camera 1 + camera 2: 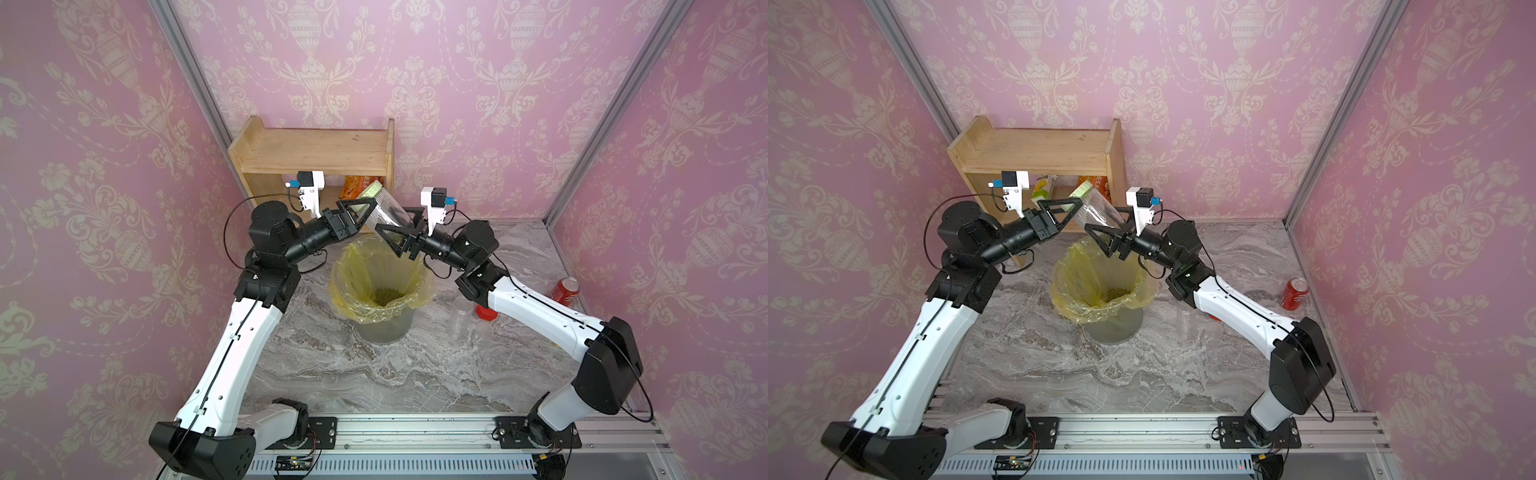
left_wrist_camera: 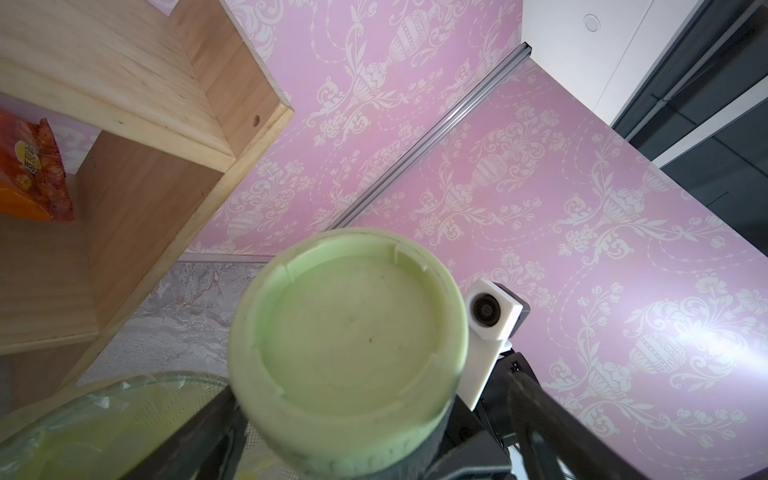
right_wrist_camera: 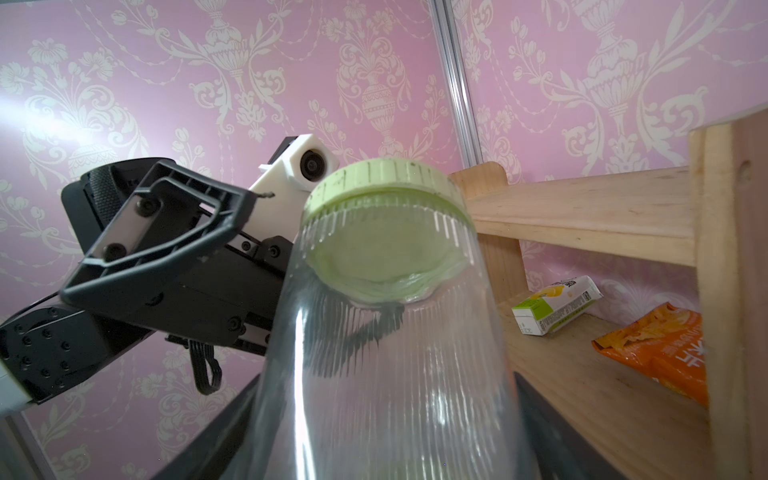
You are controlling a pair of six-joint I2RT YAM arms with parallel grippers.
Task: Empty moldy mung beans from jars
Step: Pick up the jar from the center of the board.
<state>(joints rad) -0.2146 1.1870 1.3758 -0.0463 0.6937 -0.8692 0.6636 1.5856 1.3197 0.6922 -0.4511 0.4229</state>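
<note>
A clear ribbed jar [image 1: 384,212] [image 1: 1096,212] [image 3: 386,374] with a pale-green lid [image 1: 372,190] [image 2: 349,328] [image 3: 382,183] hangs tilted over the bin, lid end raised toward the shelf. My right gripper [image 1: 395,226] [image 1: 1106,232] [image 3: 382,424] is shut on the jar's body near its base. Mung beans [image 1: 395,237] show as a dull green mass at the low end. My left gripper [image 1: 370,208] [image 1: 1073,208] [image 2: 370,415] stands open around the lid, its fingers apart from it. More mung beans [image 1: 386,296] [image 1: 1117,294] lie in the yellow-lined bin [image 1: 345,286] [image 1: 1067,291].
A wooden shelf [image 1: 316,149] stands behind the bin with an orange snack bag [image 3: 660,353] and a small carton [image 3: 552,305]. A red soda can [image 1: 565,289] stands at the right wall. Clear empty cylinders [image 1: 461,311] and a red lid [image 1: 486,311] sit under my right arm.
</note>
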